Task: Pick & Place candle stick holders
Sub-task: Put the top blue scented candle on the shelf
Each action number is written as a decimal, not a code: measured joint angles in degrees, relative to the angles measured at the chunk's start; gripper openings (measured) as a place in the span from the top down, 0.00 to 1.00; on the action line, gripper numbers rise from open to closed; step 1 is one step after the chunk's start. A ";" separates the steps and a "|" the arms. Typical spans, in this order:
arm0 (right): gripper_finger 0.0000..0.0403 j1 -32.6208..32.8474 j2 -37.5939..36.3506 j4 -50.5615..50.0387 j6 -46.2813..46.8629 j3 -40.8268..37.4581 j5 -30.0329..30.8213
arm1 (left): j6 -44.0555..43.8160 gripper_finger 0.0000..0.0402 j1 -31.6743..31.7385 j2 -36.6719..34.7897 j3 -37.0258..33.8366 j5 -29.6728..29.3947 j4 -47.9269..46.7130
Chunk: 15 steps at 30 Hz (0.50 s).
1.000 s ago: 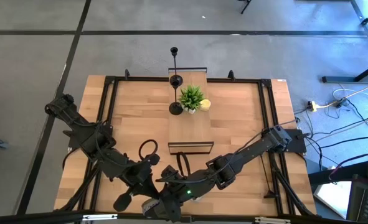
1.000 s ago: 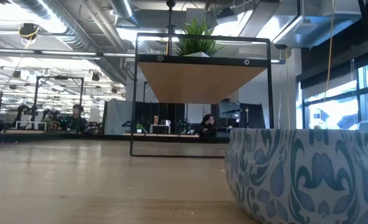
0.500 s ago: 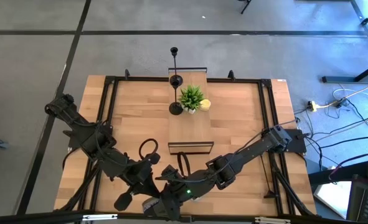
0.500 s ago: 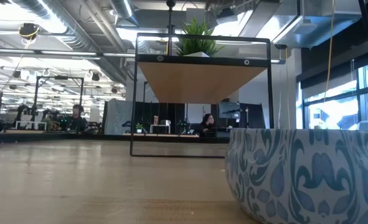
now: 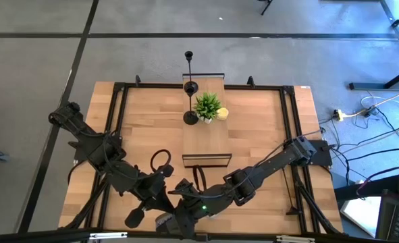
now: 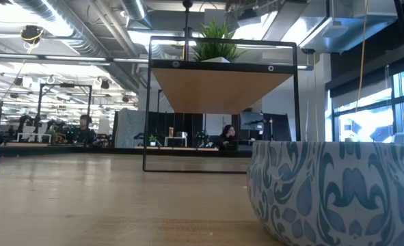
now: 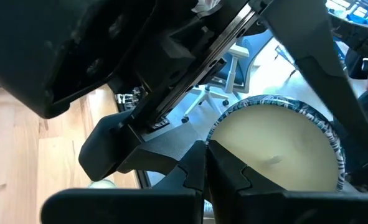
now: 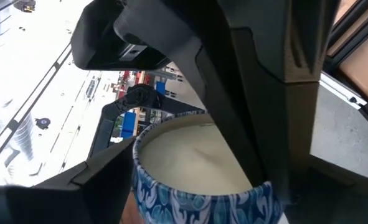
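Two black candle stick holders stand by their round bases on the raised wooden shelf (image 5: 203,135) at mid-table, one (image 5: 190,118) beside the green plant (image 5: 208,105) and one (image 5: 190,88) behind it, its thin rod ending in a small cup (image 5: 189,55). I cannot make out a third. Both arms reach to the table's near edge, over a blue-and-white patterned bowl (image 6: 331,191). My left gripper (image 7: 206,171) is shut and empty, pointing at the bowl (image 7: 274,149). My right gripper (image 8: 190,180) is open, with a finger on either side of the bowl (image 8: 193,165). My right gripper has its fingers on either side of the bowl's rim (image 8: 171,134), but the left arm crosses in front, and I cannot tell whether either finger touches the bowl. The bowl is up in the air, well above the table.
A yellow candle (image 5: 223,113) lies beside the plant on the shelf. The black loops by the arms are cables attached to them. The shelf's black frame (image 6: 219,44) stands across mid-table. People sit in the room behind.
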 joint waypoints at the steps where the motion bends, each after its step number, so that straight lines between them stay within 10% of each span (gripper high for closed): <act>1: 0.20 0.00 0.00 -0.06 0.00 0.00 0.10 | 0.19 1.00 0.00 0.00 0.00 0.00 0.00; 15: 0.25 -0.11 0.00 -0.02 -0.05 -0.02 1.46 | 0.27 0.99 0.09 -0.33 0.00 2.10 -0.25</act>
